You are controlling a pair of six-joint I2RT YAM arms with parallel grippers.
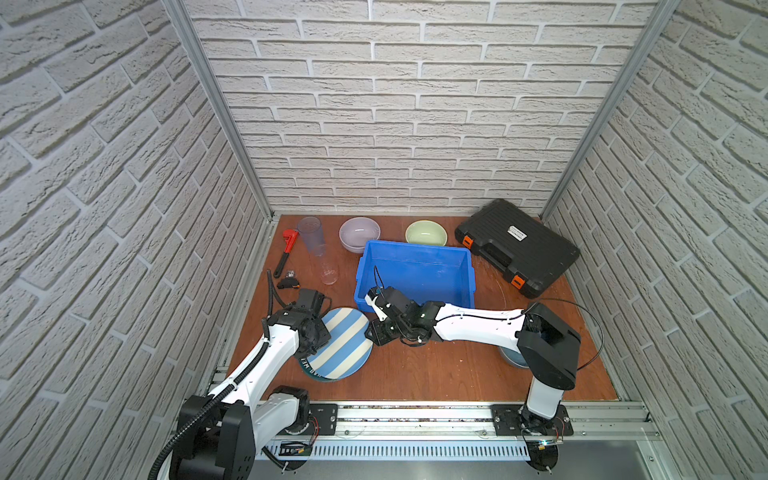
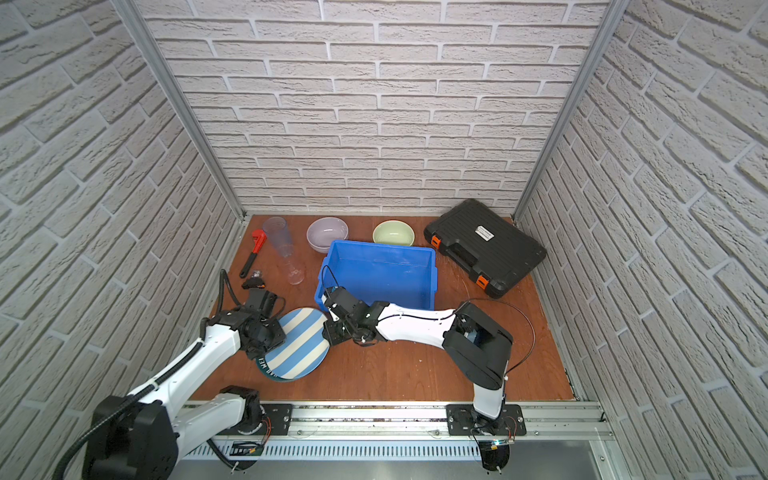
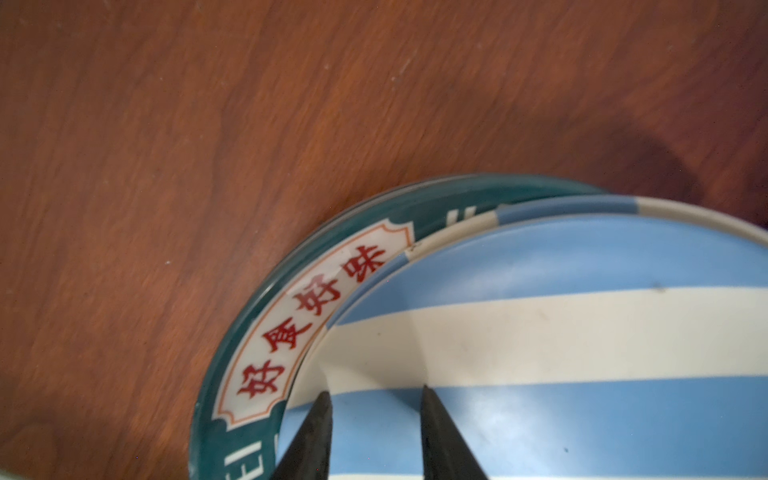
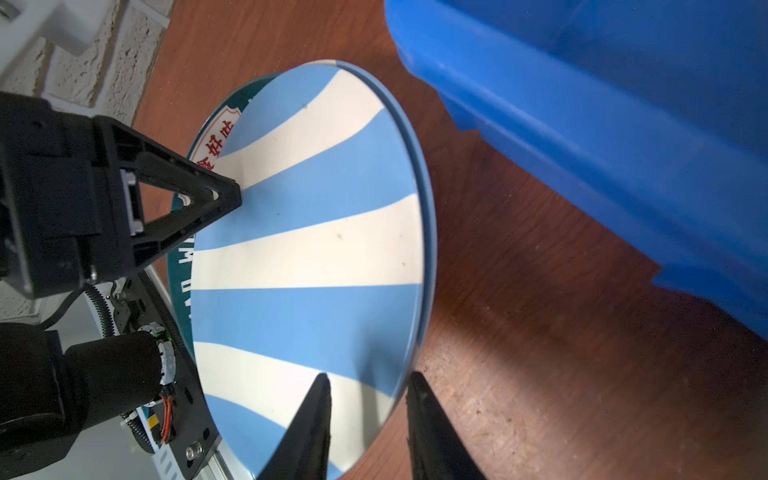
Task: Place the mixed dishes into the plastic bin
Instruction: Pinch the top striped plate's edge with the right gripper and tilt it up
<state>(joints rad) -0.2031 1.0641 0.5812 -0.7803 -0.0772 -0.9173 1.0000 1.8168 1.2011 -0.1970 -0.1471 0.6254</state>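
A blue-white striped plate [image 1: 347, 349] [image 2: 299, 345] lies tilted on a teal plate with a lettered rim [image 1: 309, 368] [image 3: 257, 353], at the front left of the table. My left gripper [image 3: 376, 395] is open, with both fingertips resting on the striped plate's left side. My right gripper [image 4: 368, 376] is part open around the plate's right rim, which is raised off the wood; one finger is over the top face and one is beneath the edge. The bright blue plastic bin [image 1: 415, 246] [image 4: 582, 124] stands just behind the right gripper [image 1: 370, 332].
Along the back stand a lilac bowl [image 1: 359, 233], a pale green bowl [image 1: 426, 232] and two clear tumblers [image 1: 309, 232] [image 1: 328, 268]. A red pipe wrench [image 1: 286, 249] lies at the left. A black tool case [image 1: 517, 245] sits at the back right. A blue-grey bowl [image 1: 513, 359] is partly hidden under the right arm.
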